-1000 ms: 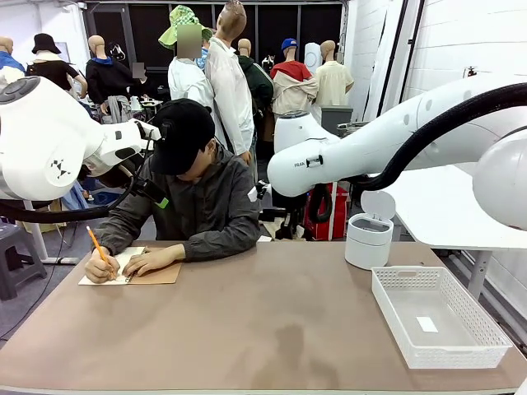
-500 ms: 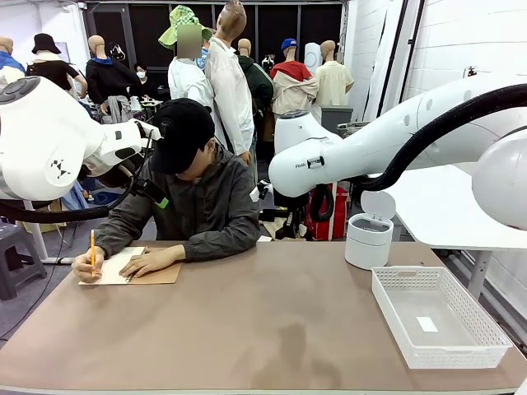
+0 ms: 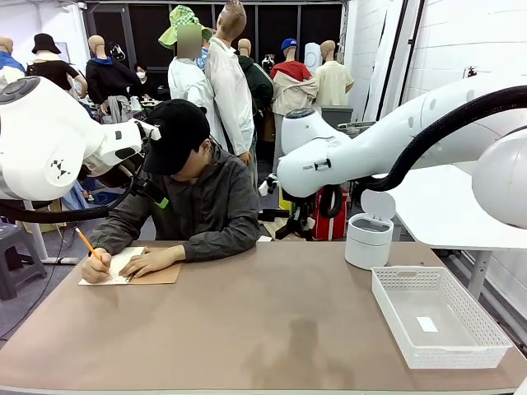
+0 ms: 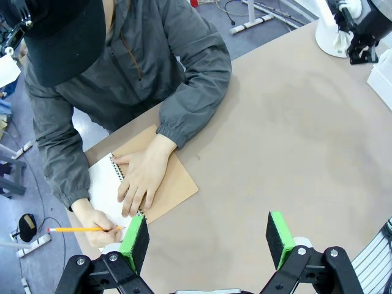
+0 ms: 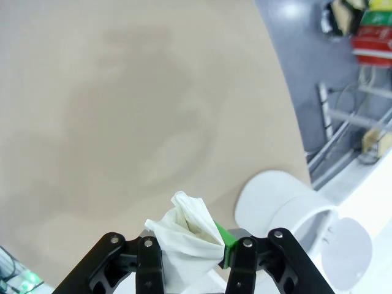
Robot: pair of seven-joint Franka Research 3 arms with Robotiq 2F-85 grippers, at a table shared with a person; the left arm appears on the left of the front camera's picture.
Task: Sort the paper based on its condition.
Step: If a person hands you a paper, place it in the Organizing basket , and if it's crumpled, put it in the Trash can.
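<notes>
**A:** Front view first. What's there?

**B:** A person at the far side writes with a pencil [image 3: 86,243] on a notepad [image 3: 123,265], the other hand flat on the page. A white mesh basket [image 3: 453,355] sits at the right of the table [image 3: 272,313], with a white bin [image 3: 368,241] behind it. The right arm reaches in above the far edge. I can't tell how its jaws stand from here.

**A:** And the left wrist view?

**B:** The left gripper [image 4: 207,239] hangs over bare table with its jaws spread wide and nothing between them. The notepad lies just ahead of the picture-left finger, and the pencil tip is right beside that green pad. The person's flat hand is a little farther out.

**A:** Right wrist view?

**B:** The right gripper [image 5: 190,254] has its jaws pressed onto a crumpled white paper [image 5: 184,229]. The wad bulges out past the fingertips. Bare table stretches ahead of the jaws. The bin stands with its lid open, off to their picture-right and near them.
</notes>
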